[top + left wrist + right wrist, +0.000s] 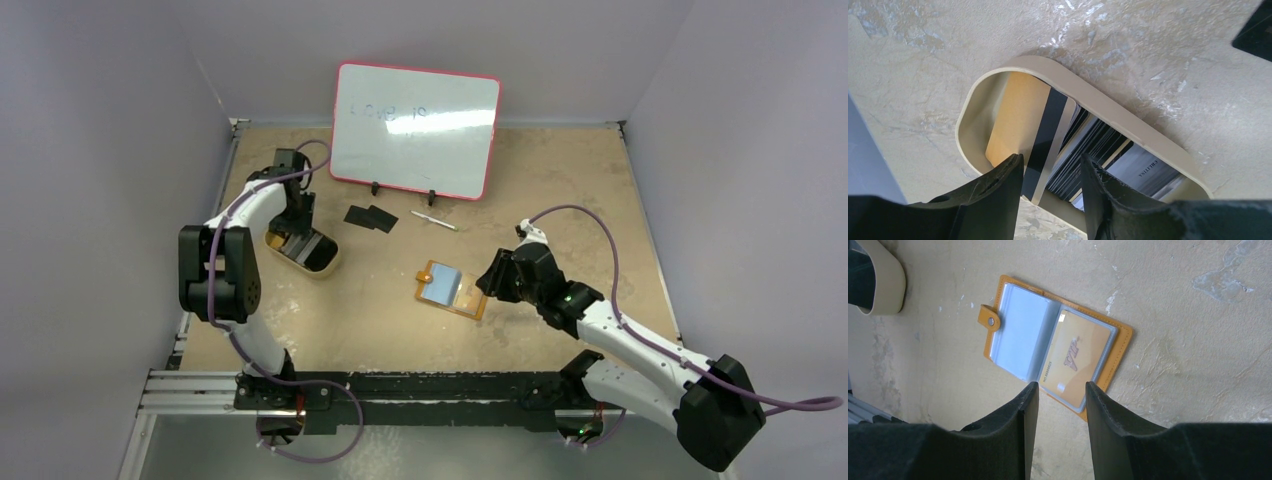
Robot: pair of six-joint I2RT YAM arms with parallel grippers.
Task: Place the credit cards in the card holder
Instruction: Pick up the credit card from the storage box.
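**One card in, several to go.** The orange-tan card holder (989,315) lies open on the tabletop (560,190), right of centre. A gold "VIP" card (1075,357) sits in its right-hand clear sleeve, and the end nearest the right hand (1061,386) lies fully inside the sleeve. The left-hand sleeve (1018,335) looks empty. The right hand hovers just at that end, fingers parted and holding nothing.

On the left side, the left hand (1051,159) reaches down into an oval tan dish (1118,120) where more credit cards are heaped. An orange-yellow card with a black stripe (1018,115) lies at one end, with a dark stack (1088,145) beside it. The hand's fingers stand partly open on either side of the striped card's end, and no card is visibly pinched between them. Two black cards (370,217) lie farther back, in front of a propped whiteboard (415,130), with a slim pen (435,222) just to their right.

On this showing the job is in its early stages. Just one card is seated. The cards in the dish and the two black ones are all outside the holder.
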